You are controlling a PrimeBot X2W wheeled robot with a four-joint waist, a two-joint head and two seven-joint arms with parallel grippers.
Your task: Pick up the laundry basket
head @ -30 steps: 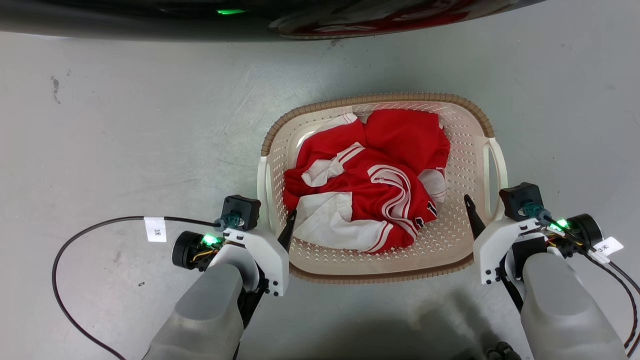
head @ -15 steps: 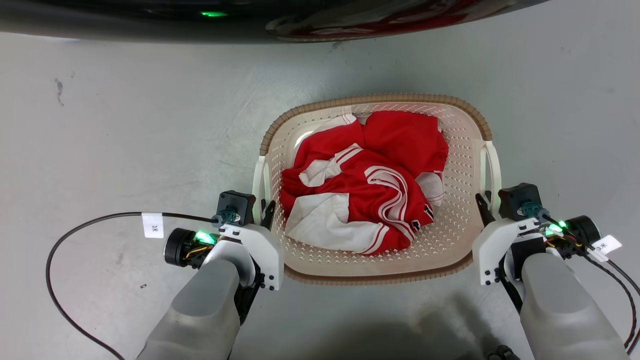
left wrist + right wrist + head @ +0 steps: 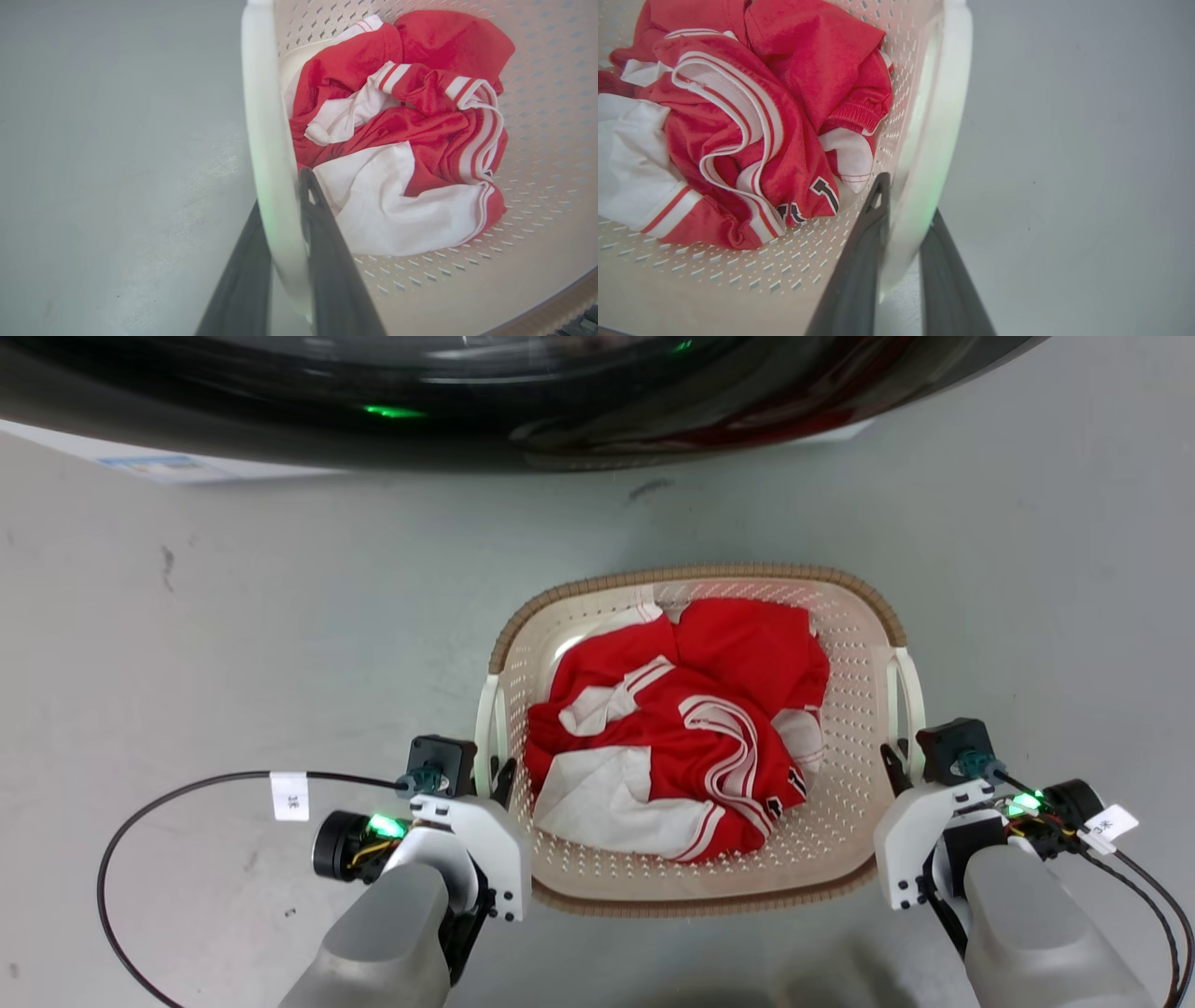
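We are gripping the laundry basket (image 3: 854,709) by both of its white loop handles. It is sitting straight ahead of us, between our two arms, over the grey floor (image 3: 233,644); we cannot tell whether its base is touching that floor.

Our left gripper (image 3: 495,770) is closing on the left loop handle (image 3: 486,728). In the left wrist view the left gripper (image 3: 282,196) is showing one dark finger inside the basket wall and the other outside, with the pale handle bar (image 3: 264,116) running up between them and the fingers pressing near its sides.

Our right gripper (image 3: 896,761) is doing the same at the right loop handle (image 3: 910,700). In the right wrist view the right gripper (image 3: 908,198) is pinching the white bar (image 3: 943,116), one finger lying against the perforated inner wall and the other on the floor side, with only a narrow gap between them.

A crumpled red and white garment (image 3: 691,728) is lying in the basket, covering most of its bottom. The dark rounded front of a washer (image 3: 467,383) is curving across the top of the head view, well apart from the basket's brown rim (image 3: 691,574). A black cable (image 3: 187,784) is looping out from our left wrist.
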